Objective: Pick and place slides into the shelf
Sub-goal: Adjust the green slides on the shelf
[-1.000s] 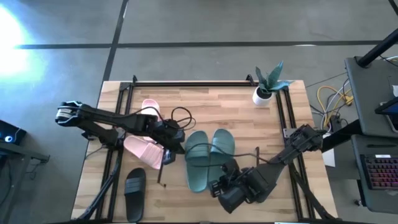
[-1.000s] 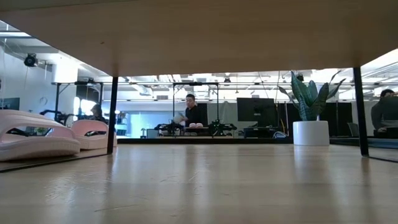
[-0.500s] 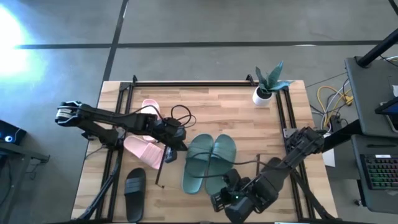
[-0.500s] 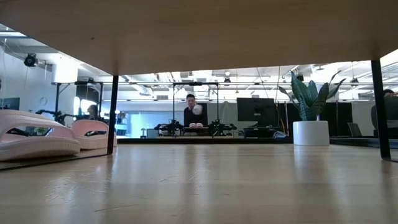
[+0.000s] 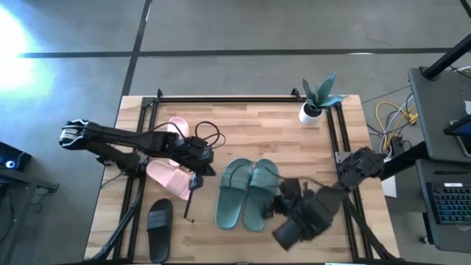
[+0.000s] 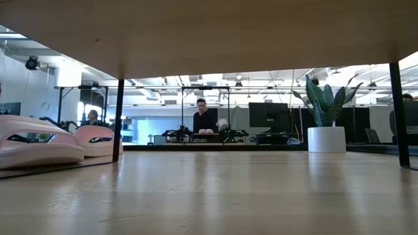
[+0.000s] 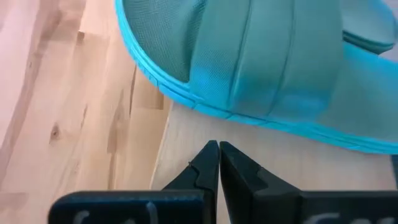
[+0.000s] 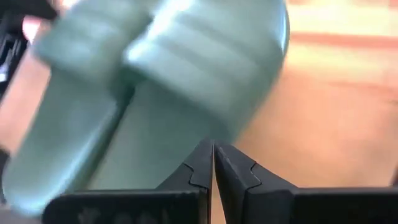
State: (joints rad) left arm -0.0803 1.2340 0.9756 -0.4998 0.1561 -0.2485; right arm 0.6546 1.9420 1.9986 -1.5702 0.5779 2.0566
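We see the left end effector (image 5: pixel 205 165) closed, with its two fingers (image 7: pixel 214 163) pressed together and nothing between them. It is well above the table (image 5: pixel 243 121), near the middle, just beside the toe end of the left teal slide (image 5: pixel 232 192); in the left wrist view the tips are just short of the edge of that slide's sole (image 7: pixel 261 68), but they do not touch it. The right end effector (image 5: pixel 285 200) is closed too, its fingers (image 8: pixel 214 163) together and empty. It is at the right side of the other teal slide (image 5: pixel 260 194), toward the right front part of the table, and well above it.

The two teal slides lie side by side, touching each other, a little in front of the table's centre. Two pink slides (image 5: pixel 174 158) lie toward the left edge, partly hidden by the left arm; in the low view they sit one behind the other next to a thin black post (image 6: pixel 118 121). One black slide (image 5: pixel 160 219) lies alone near the front left corner. A potted plant (image 5: pixel 316 99) in a white pot stands near the back right corner. A black metal frame (image 5: pixel 221 99) runs along the back edge and down both sides of the table. In the low view a wood board (image 6: pixel 209 32) is overhead, and a person (image 6: pixel 203 118) is far behind in the room.
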